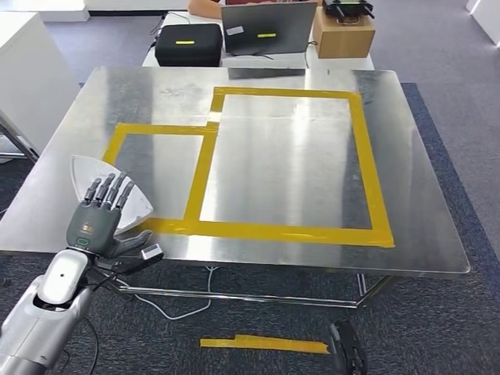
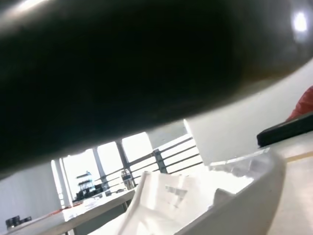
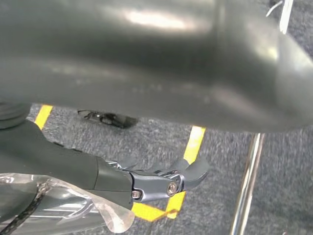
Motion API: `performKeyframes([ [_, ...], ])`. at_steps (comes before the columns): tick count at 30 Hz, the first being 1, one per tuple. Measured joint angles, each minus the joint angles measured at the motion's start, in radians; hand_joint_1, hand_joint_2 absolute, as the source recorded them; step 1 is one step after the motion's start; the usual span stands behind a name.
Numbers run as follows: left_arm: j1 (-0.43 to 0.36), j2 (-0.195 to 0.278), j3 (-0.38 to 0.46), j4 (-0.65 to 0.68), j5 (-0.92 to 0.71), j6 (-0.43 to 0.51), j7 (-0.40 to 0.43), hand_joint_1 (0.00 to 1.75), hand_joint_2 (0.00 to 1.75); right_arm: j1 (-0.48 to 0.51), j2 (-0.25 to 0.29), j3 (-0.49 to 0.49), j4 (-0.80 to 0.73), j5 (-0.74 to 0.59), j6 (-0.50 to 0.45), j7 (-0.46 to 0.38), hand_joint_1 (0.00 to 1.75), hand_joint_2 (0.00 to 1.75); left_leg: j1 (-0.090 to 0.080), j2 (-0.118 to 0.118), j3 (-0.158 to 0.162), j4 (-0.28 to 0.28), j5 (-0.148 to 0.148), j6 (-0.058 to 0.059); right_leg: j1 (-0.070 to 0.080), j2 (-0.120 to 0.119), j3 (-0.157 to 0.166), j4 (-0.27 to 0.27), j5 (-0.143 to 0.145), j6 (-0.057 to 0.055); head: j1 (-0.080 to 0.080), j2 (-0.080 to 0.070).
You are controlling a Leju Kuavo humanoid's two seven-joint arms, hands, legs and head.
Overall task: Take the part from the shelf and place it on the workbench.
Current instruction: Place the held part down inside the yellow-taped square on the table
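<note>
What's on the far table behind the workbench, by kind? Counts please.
Black case: 1
Laptop: 1
Cardboard box: 1
Black device on the box: 1
Total: 4

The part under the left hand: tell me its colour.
White, seen best in the head view: the part lies on the workbench beneath the left hand.
</note>
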Motion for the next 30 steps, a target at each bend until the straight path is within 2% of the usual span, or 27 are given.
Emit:
performKeyframes([
  [2, 0.0, 0.001, 0.002, 0.0, 0.0, 0.0, 0.002, 0.0, 0.0, 0.0, 0.001, -0.001, 0.0, 0.0, 0.0, 0.0, 0.0, 0.0, 0.0, -0.002, -0.009, 0.008, 0.004, -0.012, 0.001, -0.001, -0.008, 0.007, 0.002, -0.017, 0.001, 0.0],
  [3, 0.001, 0.001, 0.003, 0.0, 0.0, 0.0, 0.003, 0.0, 0.0, 0.0, 0.001, -0.001, 0.0, 0.0, 0.0, 0.0, 0.0, 0.0, 0.001, 0.003, -0.013, 0.014, -0.002, -0.016, 0.002, -0.004, -0.014, 0.009, 0.005, -0.026, 0.0, 0.0],
  [4, 0.001, 0.001, 0.004, 0.0, 0.0, 0.0, 0.004, 0.0, 0.0, 0.0, 0.001, -0.002, 0.0, 0.0, 0.0, 0.0, 0.0, 0.0, 0.002, 0.012, -0.021, 0.031, -0.021, -0.02, 0.002, -0.007, -0.019, 0.01, 0.01, -0.035, -0.001, 0.0],
  [5, 0.001, 0.001, 0.004, 0.0, 0.0, 0.0, 0.005, 0.0, 0.0, 0.0, 0.001, -0.002, 0.0, 0.0, 0.0, 0.0, 0.0, 0.0, 0.003, 0.022, -0.035, 0.069, -0.052, -0.024, 0.003, -0.011, -0.025, 0.009, 0.015, -0.044, -0.002, 0.0],
  [7, 0.002, 0.001, 0.004, 0.0, 0.0, 0.0, 0.008, 0.0, 0.0, 0.002, 0.001, -0.003, 0.0, 0.0, -0.001, 0.0, 0.0, 0.0, 0.003, 0.035, -0.075, 0.191, -0.131, -0.028, 0.009, -0.019, -0.037, 0.009, 0.023, -0.057, -0.004, 0.0],
  [8, 0.004, 0.001, 0.004, 0.0, 0.0, 0.0, 0.01, 0.0, 0.0, 0.003, 0.001, -0.003, 0.0, 0.0, -0.002, 0.0, 0.0, 0.0, 0.003, 0.036, -0.09, 0.249, -0.159, -0.028, 0.012, -0.023, -0.044, 0.01, 0.028, -0.061, -0.004, 0.0],
  [9, 0.006, 0.001, 0.004, 0.0, -0.001, 0.0, 0.012, 0.0, 0.0, 0.004, 0.001, -0.004, 0.0, 0.001, -0.002, 0.0, 0.0, 0.0, 0.003, 0.036, -0.093, 0.28, -0.169, -0.027, 0.016, -0.027, -0.05, 0.01, 0.032, -0.064, -0.004, 0.0],
  [10, 0.008, 0.001, 0.004, 0.0, -0.001, -0.001, 0.014, 0.0, 0.0, 0.004, 0.001, -0.004, 0.0, 0.001, -0.003, 0.0, 0.0, 0.0, 0.002, 0.036, -0.078, 0.274, -0.16, -0.023, 0.019, -0.03, -0.056, 0.01, 0.037, -0.066, -0.004, 0.0],
  [11, 0.01, 0.001, 0.004, -0.001, -0.001, -0.002, 0.016, 0.0, 0.0, 0.004, 0.001, -0.004, 0.0, 0.001, -0.004, 0.0, 0.0, 0.0, 0.001, 0.036, -0.047, 0.233, -0.137, -0.018, 0.022, -0.032, -0.062, 0.01, 0.043, -0.067, -0.004, 0.0],
  [12, 0.01, 0.001, 0.005, -0.003, -0.001, -0.003, 0.016, 0.0, 0.0, 0.004, 0.001, -0.004, 0.0, 0.001, -0.004, 0.0, 0.0, 0.0, -0.002, 0.037, -0.003, 0.167, -0.109, -0.009, 0.025, -0.033, -0.066, 0.01, 0.048, -0.067, -0.004, 0.0],
  [14, 0.01, 0.001, 0.007, -0.01, -0.002, -0.006, 0.017, 0.0, 0.0, 0.003, 0.002, -0.005, 0.0, 0.001, -0.004, 0.0, 0.0, 0.0, -0.01, 0.041, 0.071, 0.043, -0.081, 0.006, 0.028, -0.036, -0.074, 0.01, 0.058, -0.062, -0.003, 0.0],
  [15, 0.01, 0.001, 0.008, -0.014, -0.002, -0.008, 0.018, 0.0, 0.0, 0.003, 0.003, -0.005, 0.0, 0.001, -0.004, 0.0, 0.0, 0.0, -0.014, 0.043, 0.088, 0.01, -0.078, 0.011, 0.028, -0.038, -0.077, 0.01, 0.064, -0.058, -0.003, 0.0],
  [16, 0.01, 0.002, 0.01, -0.016, -0.002, -0.01, 0.019, 0.0, 0.0, 0.004, 0.003, -0.005, 0.0, 0.001, -0.004, 0.0, 0.0, 0.0, -0.018, 0.044, 0.091, -0.003, -0.078, 0.013, 0.027, -0.039, -0.08, 0.008, 0.071, -0.052, -0.003, 0.0],
  [18, 0.012, 0.002, 0.012, -0.019, -0.002, -0.014, 0.02, 0.0, 0.0, 0.005, 0.004, -0.005, 0.0, 0.002, -0.004, 0.0, 0.0, 0.0, -0.019, 0.044, 0.084, -0.015, -0.062, 0.016, 0.024, -0.04, -0.085, 0.006, 0.079, -0.038, -0.003, 0.0],
  [19, 0.013, 0.002, 0.013, -0.021, -0.002, -0.015, 0.02, 0.0, 0.0, 0.005, 0.004, -0.006, 0.0, 0.002, -0.004, 0.0, 0.0, 0.0, -0.017, 0.045, 0.079, -0.021, -0.051, 0.02, 0.024, -0.037, -0.092, 0.013, 0.066, -0.032, -0.002, 0.0],
  [20, 0.014, 0.001, 0.013, -0.023, -0.002, -0.016, 0.021, 0.0, 0.0, 0.006, 0.003, -0.006, 0.0, 0.003, -0.004, 0.0, 0.0, 0.0, -0.015, 0.045, 0.072, -0.028, -0.039, 0.025, 0.024, -0.033, -0.104, 0.039, 0.036, -0.027, -0.001, 0.0],
  [22, 0.02, 0.001, 0.014, -0.026, 0.0, -0.018, 0.025, 0.0, 0.0, 0.006, 0.003, -0.006, 0.0, 0.005, -0.004, 0.0, 0.0, 0.0, -0.014, 0.046, 0.049, -0.03, -0.018, 0.032, 0.023, -0.027, -0.14, 0.148, -0.057, -0.022, 0.001, 0.0],
  [23, 0.025, 0.002, 0.016, -0.028, 0.002, -0.019, 0.028, 0.0, 0.0, 0.006, 0.003, -0.006, 0.0, 0.007, -0.004, 0.001, 0.0, 0.0, -0.014, 0.046, 0.035, -0.029, -0.008, 0.034, 0.023, -0.026, -0.156, 0.211, -0.093, -0.02, 0.001, 0.0],
  [24, 0.032, 0.003, 0.02, -0.03, 0.006, -0.019, 0.031, 0.0, 0.0, 0.006, 0.004, -0.006, 0.0, 0.009, -0.004, 0.003, 0.0, 0.0, -0.015, 0.046, 0.02, -0.028, 0.001, 0.033, 0.023, -0.025, -0.161, 0.257, -0.107, -0.019, 0.001, 0.0],
  [25, 0.04, 0.006, 0.025, -0.032, 0.012, -0.018, 0.033, 0.0, 0.0, 0.006, 0.004, -0.006, 0.0, 0.011, -0.004, 0.005, 0.0, 0.0, -0.015, 0.046, 0.006, -0.026, 0.01, 0.032, 0.023, -0.025, -0.153, 0.272, -0.1, -0.018, 0.001, 0.0],
  [26, 0.049, 0.011, 0.031, -0.034, 0.018, -0.016, 0.035, 0.0, 0.0, 0.006, 0.004, -0.006, 0.0, 0.013, -0.004, 0.007, 0.0, 0.0, -0.015, 0.046, -0.008, -0.023, 0.019, 0.029, 0.023, -0.025, -0.127, 0.252, -0.076, -0.017, 0.001, 0.0],
  [28, 0.068, 0.024, 0.048, -0.042, 0.034, -0.01, 0.034, 0.0, 0.0, 0.004, 0.004, -0.006, 0.0, 0.017, -0.006, 0.01, 0.0, 0.0, -0.016, 0.045, -0.032, -0.014, 0.033, 0.022, 0.023, -0.022, -0.031, 0.133, -0.033, -0.02, 0.001, 0.0],
  [29, 0.078, 0.032, 0.057, -0.049, 0.042, -0.008, 0.034, 0.0, 0.0, 0.002, 0.005, -0.006, -0.001, 0.018, -0.007, 0.011, 0.0, 0.0, -0.018, 0.045, -0.042, -0.007, 0.039, 0.018, 0.023, -0.02, 0.018, 0.066, -0.03, -0.024, 0.0, 0.0],
  [30, 0.086, 0.04, 0.067, -0.056, 0.048, -0.006, 0.033, 0.0, 0.0, 0.002, 0.007, -0.006, -0.001, 0.019, -0.008, 0.013, 0.0, 0.0, -0.019, 0.045, -0.05, -0.002, 0.046, 0.013, 0.024, -0.017, 0.052, 0.014, -0.035, -0.028, 0.0, 0.0],
])
